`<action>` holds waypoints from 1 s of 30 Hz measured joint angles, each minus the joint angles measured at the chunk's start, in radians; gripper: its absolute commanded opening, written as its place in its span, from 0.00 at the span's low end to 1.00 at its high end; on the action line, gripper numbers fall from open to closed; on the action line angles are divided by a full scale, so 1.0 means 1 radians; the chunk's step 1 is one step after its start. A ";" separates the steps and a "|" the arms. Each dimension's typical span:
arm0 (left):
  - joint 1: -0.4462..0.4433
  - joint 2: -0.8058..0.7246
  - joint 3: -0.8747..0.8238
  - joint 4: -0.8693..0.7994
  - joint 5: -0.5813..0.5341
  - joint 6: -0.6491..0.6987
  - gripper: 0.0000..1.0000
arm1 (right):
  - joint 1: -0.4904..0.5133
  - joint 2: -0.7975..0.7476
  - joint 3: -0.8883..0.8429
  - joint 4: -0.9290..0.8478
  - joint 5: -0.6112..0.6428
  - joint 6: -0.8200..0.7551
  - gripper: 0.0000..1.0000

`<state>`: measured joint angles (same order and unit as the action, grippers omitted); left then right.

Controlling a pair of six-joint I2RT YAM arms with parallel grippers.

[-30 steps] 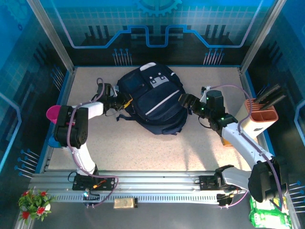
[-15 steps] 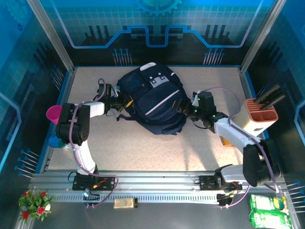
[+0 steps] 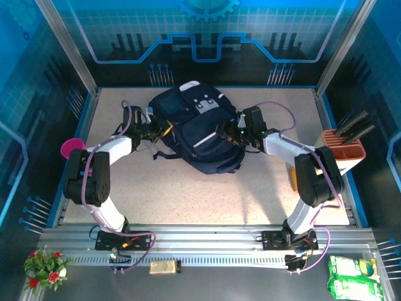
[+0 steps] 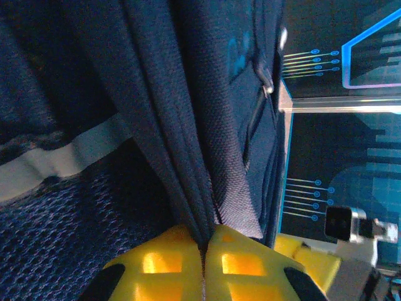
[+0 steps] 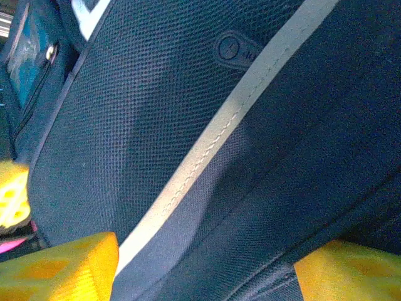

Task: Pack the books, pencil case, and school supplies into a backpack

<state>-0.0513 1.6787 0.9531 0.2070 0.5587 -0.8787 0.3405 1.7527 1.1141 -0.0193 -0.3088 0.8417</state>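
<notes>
The backpack [image 3: 199,135] lies at the far middle of the worktop [image 3: 207,194], between the 2 arms. The left pincer [image 4: 203,254] is clamped on a fold of navy fabric at the backpack's left edge, its yellow fingertips [image 4: 163,263] nearly meeting. The right pincer [image 5: 203,273] stands wide, straddling the backpack's right side by the pale stripe [image 5: 213,144].

The backpack [image 3: 200,135] is dark navy woven fabric with a pale grey stripe and a white-grey patch, and the table [image 3: 188,197] is speckled beige. The left pincer [image 4: 203,269] and right pincer [image 5: 207,269] have bright yellow fingers. The cup [image 3: 70,148] is magenta-pink, the holder [image 3: 343,157] beige with an orange rim and black handles.
</notes>
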 measured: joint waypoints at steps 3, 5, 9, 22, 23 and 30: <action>-0.016 -0.043 -0.023 -0.020 -0.026 -0.019 0.00 | -0.027 0.081 0.114 -0.018 -0.010 -0.043 0.73; -0.037 -0.065 -0.035 -0.027 -0.041 -0.035 0.00 | -0.048 0.132 0.195 -0.028 -0.016 -0.077 0.74; -0.092 -0.087 -0.056 -0.029 -0.058 -0.060 0.00 | -0.077 0.191 0.301 -0.055 -0.011 -0.137 0.74; -0.135 -0.089 -0.072 -0.028 -0.076 -0.093 0.00 | -0.008 -0.161 0.093 -0.182 0.192 -0.264 0.77; -0.136 -0.089 -0.072 -0.028 -0.077 -0.093 0.00 | 0.024 -0.194 0.073 -0.182 0.209 -0.262 0.76; -0.141 -0.096 -0.073 -0.028 -0.086 -0.097 0.00 | 0.283 -0.233 0.006 -0.182 0.324 -0.204 0.64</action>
<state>-0.1921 1.5829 0.8803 0.1787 0.4728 -0.9760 0.6231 1.5200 1.1206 -0.2008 0.0151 0.6376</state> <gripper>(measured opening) 0.053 0.676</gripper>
